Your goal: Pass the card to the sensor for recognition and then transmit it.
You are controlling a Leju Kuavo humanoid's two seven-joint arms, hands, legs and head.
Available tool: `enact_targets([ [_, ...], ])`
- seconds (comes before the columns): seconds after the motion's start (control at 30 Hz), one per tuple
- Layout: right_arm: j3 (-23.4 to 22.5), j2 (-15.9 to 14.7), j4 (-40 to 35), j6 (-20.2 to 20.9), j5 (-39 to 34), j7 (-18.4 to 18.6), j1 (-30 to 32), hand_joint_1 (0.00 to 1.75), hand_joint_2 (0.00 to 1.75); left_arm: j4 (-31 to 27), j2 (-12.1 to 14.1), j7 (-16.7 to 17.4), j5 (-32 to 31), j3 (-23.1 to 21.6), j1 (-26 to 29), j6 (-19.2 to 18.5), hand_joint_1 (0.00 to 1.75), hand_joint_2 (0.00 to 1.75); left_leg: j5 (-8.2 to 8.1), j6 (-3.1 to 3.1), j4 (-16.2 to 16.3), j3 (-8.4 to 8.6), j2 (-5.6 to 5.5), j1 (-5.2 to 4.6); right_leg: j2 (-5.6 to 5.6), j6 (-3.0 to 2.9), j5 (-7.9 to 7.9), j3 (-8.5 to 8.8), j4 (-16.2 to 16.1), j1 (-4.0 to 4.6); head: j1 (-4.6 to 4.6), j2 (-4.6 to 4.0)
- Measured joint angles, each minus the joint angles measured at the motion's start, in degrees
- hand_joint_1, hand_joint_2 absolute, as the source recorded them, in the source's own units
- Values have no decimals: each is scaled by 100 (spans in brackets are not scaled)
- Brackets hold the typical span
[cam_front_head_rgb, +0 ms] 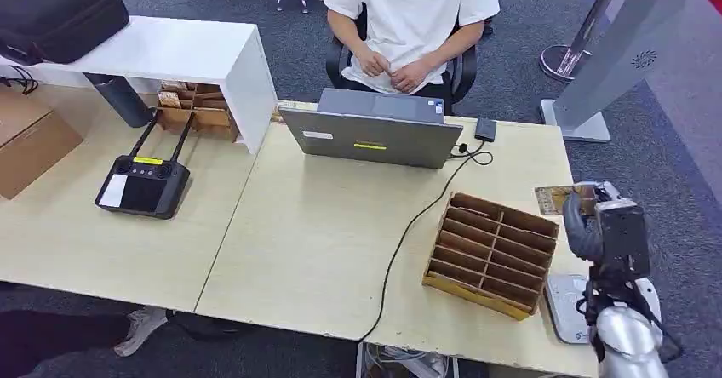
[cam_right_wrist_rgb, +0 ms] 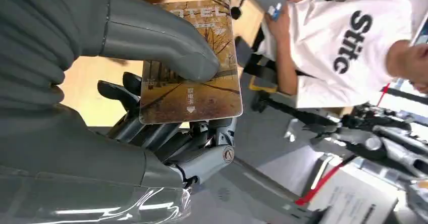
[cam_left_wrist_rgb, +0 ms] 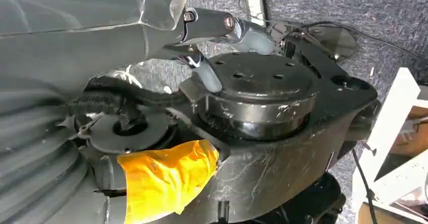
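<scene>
The right hand (cam_right_wrist_rgb: 151,108) held the card (cam_right_wrist_rgb: 194,67) pinched above the counter (cam_front_head_rgb: 323,242); the grey sensor pad (cam_front_head_rgb: 566,306) seemingly remained unreached, handover pending.

Right hand (cam_front_head_rgb: 596,225) holds the card (cam_front_head_rgb: 558,197) at the table's (cam_front_head_rgb: 323,242) 3 o'clock edge; the organizer (cam_front_head_rgb: 492,253) blocks its 9 o'clock side, open tabletop beyond.
</scene>
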Motion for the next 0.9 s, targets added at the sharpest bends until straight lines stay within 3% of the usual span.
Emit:
enact_targets([
  [0.63,-1123,170,-734,-101,-524,-162,878,175,175,-177,4,-151,0,103,89,37,0,175,-4,-2,0,6,7,-1,6,1,-3,2,-1,-1,-2,0],
  [0.9,-1189,201,-653,175,-225,155,1166,175,175,-253,9,-138,0,162,165,46,0,175,-8,1,0,7,11,-1,8,-1,-4,2,0,-1,-2,0],
])
